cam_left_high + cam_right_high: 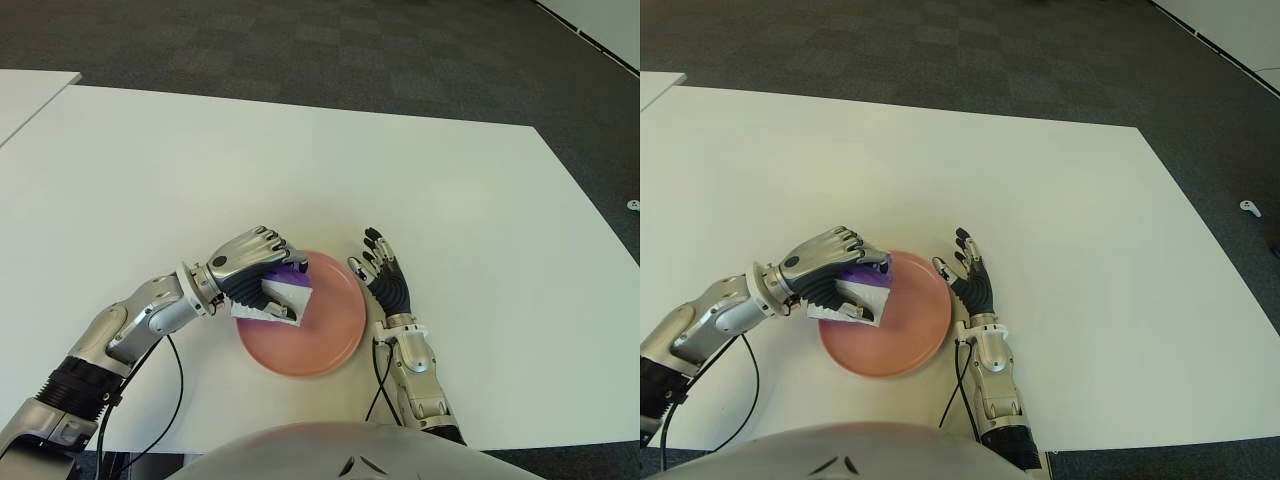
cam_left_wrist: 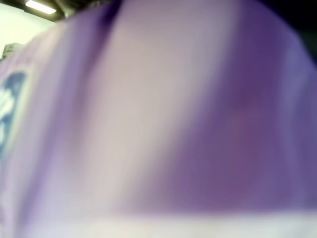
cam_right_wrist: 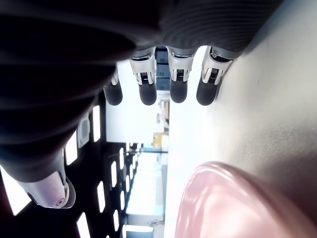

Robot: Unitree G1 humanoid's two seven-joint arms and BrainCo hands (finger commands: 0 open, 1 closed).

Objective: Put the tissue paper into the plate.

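Observation:
A pink round plate point(image 1: 325, 330) sits on the white table near its front edge. My left hand point(image 1: 250, 265) is over the plate's left rim, fingers curled around a purple and white tissue pack point(image 1: 275, 298) that hangs above the plate's left part. The pack point(image 2: 158, 119) fills the left wrist view. Just to the right of the plate is my right hand point(image 1: 385, 275), with fingers point(image 3: 148, 91) spread and nothing in them; the plate's rim point(image 3: 223, 198) shows close by in the right wrist view.
The white table point(image 1: 330, 180) stretches wide beyond the plate and to both sides. Dark carpet lies past its far edge. Black cables point(image 1: 175, 395) hang from both forearms near the front edge.

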